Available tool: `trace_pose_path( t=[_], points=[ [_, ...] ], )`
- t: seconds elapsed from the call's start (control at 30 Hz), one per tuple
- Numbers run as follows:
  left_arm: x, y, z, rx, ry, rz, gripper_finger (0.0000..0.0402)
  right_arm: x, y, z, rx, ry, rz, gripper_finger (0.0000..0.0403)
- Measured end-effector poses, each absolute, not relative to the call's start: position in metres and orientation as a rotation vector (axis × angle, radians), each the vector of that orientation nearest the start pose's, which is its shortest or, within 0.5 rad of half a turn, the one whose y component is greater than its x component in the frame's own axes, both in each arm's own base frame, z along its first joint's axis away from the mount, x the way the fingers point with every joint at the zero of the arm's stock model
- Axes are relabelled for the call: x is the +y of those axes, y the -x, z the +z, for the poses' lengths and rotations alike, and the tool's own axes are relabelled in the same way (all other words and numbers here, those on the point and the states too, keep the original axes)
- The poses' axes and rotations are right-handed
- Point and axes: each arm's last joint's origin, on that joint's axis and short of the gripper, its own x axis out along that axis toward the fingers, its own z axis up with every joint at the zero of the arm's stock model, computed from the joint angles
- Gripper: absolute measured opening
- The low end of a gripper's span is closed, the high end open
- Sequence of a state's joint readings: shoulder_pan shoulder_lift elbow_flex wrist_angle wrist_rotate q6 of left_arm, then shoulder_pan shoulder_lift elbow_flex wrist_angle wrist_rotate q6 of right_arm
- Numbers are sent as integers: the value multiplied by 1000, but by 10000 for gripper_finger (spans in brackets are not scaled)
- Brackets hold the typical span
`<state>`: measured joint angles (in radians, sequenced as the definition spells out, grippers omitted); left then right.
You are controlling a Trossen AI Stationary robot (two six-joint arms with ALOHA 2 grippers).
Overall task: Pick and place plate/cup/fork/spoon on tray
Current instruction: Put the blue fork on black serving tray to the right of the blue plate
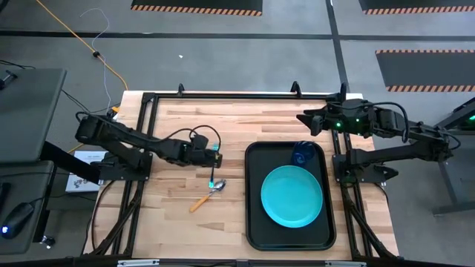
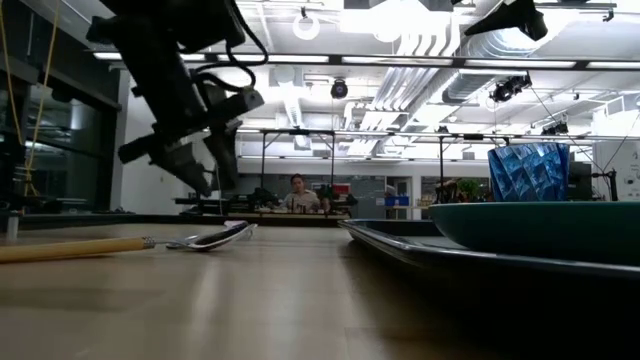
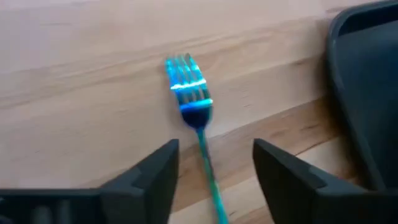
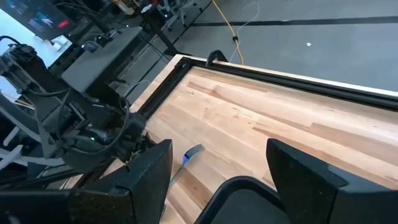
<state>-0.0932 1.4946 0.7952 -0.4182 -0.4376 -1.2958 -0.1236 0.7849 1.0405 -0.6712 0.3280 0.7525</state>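
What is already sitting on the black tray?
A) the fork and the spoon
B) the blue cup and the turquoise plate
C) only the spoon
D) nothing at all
B: the high view shows the plate and the cup inside the tray, while the spoon and the fork lie on the wooden table.

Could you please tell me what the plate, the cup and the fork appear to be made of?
The plate looks like matte turquoise plastic, evenly coloured. The cup seems translucent dark-blue plastic: light passes through its faceted wall. The fork has a shiny, probably metal head, reflecting light, on a teal handle, likely plastic.
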Motion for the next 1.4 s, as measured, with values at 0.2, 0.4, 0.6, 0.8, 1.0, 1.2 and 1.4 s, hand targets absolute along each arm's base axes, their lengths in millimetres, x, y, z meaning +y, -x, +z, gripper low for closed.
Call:
trace_pose_path(
  t=[0.2,0.4,0.6,0.8,1.0,1.2,1.4],
  points=[
    [-11,-285,150,740,872,904,240,-27,-140,371,229,-691,-584,252],
    [-12,-295,128,811,864,949,235,-27,-140,371,228,-693,-583,252],
    [-11,-298,120,821,843,991,195,-27,-140,371,228,-694,-584,252],
    [-9,-295,125,827,783,970,47,-27,-140,371,228,-694,-583,252],
    [-1,-288,163,789,682,847,11,-27,-140,371,228,-694,-583,252],
    [7,-269,230,661,543,551,2,-26,-140,371,230,-718,-567,252],
    [11,-257,280,455,625,169,1,-23,-148,375,240,-746,-409,252]
  ],
)
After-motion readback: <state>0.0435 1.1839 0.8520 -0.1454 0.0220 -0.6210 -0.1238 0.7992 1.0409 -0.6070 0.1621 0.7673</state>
